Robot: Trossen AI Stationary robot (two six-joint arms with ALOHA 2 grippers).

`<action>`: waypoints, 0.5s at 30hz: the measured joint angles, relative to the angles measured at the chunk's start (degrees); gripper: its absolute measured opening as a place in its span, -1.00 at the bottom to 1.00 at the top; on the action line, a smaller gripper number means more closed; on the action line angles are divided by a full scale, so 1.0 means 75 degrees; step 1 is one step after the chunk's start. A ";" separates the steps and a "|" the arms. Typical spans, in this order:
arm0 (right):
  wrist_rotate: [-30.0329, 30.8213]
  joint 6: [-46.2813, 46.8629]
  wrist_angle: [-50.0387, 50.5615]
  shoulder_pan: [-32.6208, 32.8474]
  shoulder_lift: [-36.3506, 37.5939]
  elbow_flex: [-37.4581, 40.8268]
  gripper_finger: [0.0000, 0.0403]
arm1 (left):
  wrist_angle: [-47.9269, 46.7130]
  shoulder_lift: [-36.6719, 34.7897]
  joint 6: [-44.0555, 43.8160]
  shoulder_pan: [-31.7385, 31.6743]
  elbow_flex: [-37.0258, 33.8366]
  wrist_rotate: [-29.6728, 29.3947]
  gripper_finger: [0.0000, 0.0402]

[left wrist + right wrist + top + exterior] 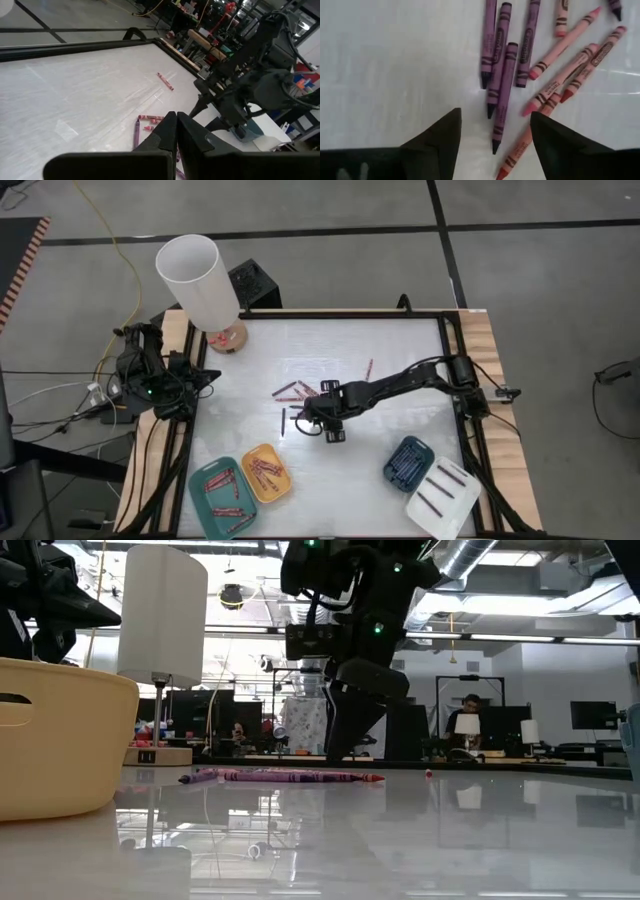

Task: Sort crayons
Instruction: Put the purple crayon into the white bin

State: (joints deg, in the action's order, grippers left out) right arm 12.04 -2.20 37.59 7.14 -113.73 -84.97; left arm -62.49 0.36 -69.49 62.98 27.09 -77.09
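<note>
**A:** Start at your right hand (492, 134). How does it stand?

**B:** Its two fingers are spread wide with nothing between them. It hangs over the middle of the white tabletop (400, 340), right above the loose crayons (506, 85).

**A:** What lies nearest the fingers?

**B:** Just ahead of the gap, you have four purple crayons side by side, one of them reaching back between the fingertips. Beside those, toward one finger, several pink and red crayons (559, 80) lie fanned out, some touching each other. None is touching the fingers.

**A:** And a bit farther out from that hand?

**B:** From above, a single red crayon (369, 367) lies apart from the heap, on the far side of the hand. Toward the near edge sit four trays: a dark-blue tray (408, 463) and a white tray (443, 495) close to your right arm's side, a yellow tray (266, 473) and a teal tray (222, 497) farther over. All four show crayons inside.

**A:** The left hand?

**B:** Your left hand (176, 131) is pressed shut and empty, parked at the left edge of the tabletop, well apart from the crayons. Beyond it stands a white lamp (198, 278).
</note>
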 joint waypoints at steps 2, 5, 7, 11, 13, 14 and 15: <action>-0.0320 0.0001 0.0003 -0.0086 0.0000 0.0001 0.13 | -0.0001 -0.0001 0.0000 -0.0002 0.0000 -0.0002 -1.00; -0.0423 0.0007 -0.0210 -0.0171 0.0003 0.0179 0.09 | -0.0001 -0.0001 0.0000 -0.0001 0.0000 -0.0003 -1.00; -0.0426 0.0022 -0.0133 -0.0196 0.0000 0.0310 0.07 | -0.0001 0.0000 0.0000 -0.0003 0.0000 -0.0001 -1.00; -0.0713 0.0047 -0.0311 -0.0282 0.0003 0.0557 0.05 | 0.0001 -0.0003 0.0000 0.0000 0.0000 -0.0001 -1.00; -0.0824 0.0096 -0.0558 -0.0330 0.0007 0.0728 0.05 | -0.0001 -0.0003 0.0003 0.0000 0.0000 0.0001 -1.00; -0.0856 0.0102 -0.0620 -0.0341 0.0023 0.0788 0.05 | 0.0000 -0.0003 0.0003 -0.0003 0.0000 -0.0001 -1.00; -0.0903 0.0101 -0.0648 -0.0363 0.0026 0.0820 0.05 | -0.0001 -0.0001 0.0003 0.0000 0.0000 0.0001 -1.00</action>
State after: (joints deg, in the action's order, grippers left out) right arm 5.27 -1.45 32.73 4.42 -113.54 -78.82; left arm -62.50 0.36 -69.47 62.98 27.09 -77.08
